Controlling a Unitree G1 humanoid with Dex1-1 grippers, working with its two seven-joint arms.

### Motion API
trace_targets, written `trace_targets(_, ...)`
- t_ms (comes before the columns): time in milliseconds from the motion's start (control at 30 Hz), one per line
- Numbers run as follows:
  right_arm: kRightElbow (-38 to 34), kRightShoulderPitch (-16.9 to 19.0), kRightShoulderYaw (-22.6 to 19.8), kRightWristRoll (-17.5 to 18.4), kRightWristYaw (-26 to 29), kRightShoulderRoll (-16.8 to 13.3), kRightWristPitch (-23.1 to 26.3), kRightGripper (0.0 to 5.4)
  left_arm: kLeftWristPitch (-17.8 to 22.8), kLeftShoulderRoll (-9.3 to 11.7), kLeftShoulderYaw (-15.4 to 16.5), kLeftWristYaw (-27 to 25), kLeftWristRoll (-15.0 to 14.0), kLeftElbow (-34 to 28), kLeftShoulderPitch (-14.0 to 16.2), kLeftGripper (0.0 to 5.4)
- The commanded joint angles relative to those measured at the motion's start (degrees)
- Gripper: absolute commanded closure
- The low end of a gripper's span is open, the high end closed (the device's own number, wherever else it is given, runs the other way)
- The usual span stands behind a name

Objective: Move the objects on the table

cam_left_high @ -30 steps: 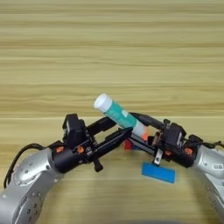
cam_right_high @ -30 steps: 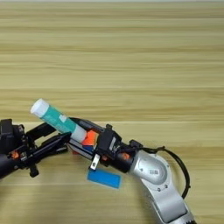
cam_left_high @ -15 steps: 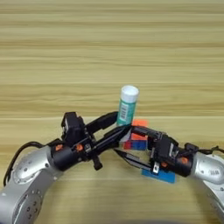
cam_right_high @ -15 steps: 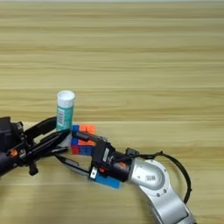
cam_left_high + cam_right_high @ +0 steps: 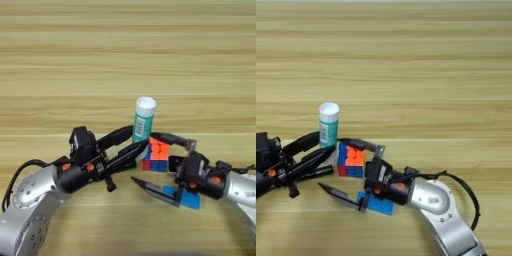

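A white glue stick (image 5: 144, 120) with a green label is held upright above the table (image 5: 128, 60). My left gripper (image 5: 140, 138) reaches in from the left, its two black fingers closed around the stick's lower part. Right beside the stick lies the multicoloured puzzle cube (image 5: 156, 156). The flat blue block (image 5: 187, 198) rests in front of the cube. My right gripper (image 5: 143, 157) comes in from the right and is open wide. One of its fingers passes behind the cube and the other lies low in front of it, over the blue block's left end.
Both arms crowd the near edge of the table: the left forearm (image 5: 45, 187) at bottom left, the right forearm (image 5: 431, 197) at bottom right. Bare planks (image 5: 406, 60) stretch across the far side.
The glue stick swung from tilted to upright a second ago and has stayed in place since. The right gripper spread its fingers around the cube.
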Motion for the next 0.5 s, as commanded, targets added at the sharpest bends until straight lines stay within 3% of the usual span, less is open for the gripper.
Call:
trace_targets(33, -3.15, -1.32, -4.28, 3.98, 0.23, -1.56, 2.66, 0.01, -0.94, 2.42, 1.18, -1.92, 1.79, 0.73, 0.61, 3.8)
trace_targets(167, -7.44, -2.78, -9.9, 13.21, 0.29, -2.36, 6.47, 0.0, -1.64, 4.96, 1.47, -4.13, 4.17, 2.38, 0.43, 3.8)
trace_targets(233, -9.62, -3.47, -11.86, 17.11, -0.01, -2.48, 8.59, 0.0, -2.64, 7.24, 0.67, -5.63, 7.31, 3.48, 0.37, 3.8)
trace_targets(333, -10.54, -3.47, -12.94, 18.52, 0.27, -2.48, 9.99, 0.0, -3.64, 9.16, -0.74, -6.48, 11.44, 4.52, 0.46, 3.8)
trace_targets(500, -10.61, -3.66, -13.55, 18.09, 0.41, -2.03, 10.75, 0.0, -6.26, 12.38, -5.4, -7.17, 20.86, 6.49, 0.64, 3.8)
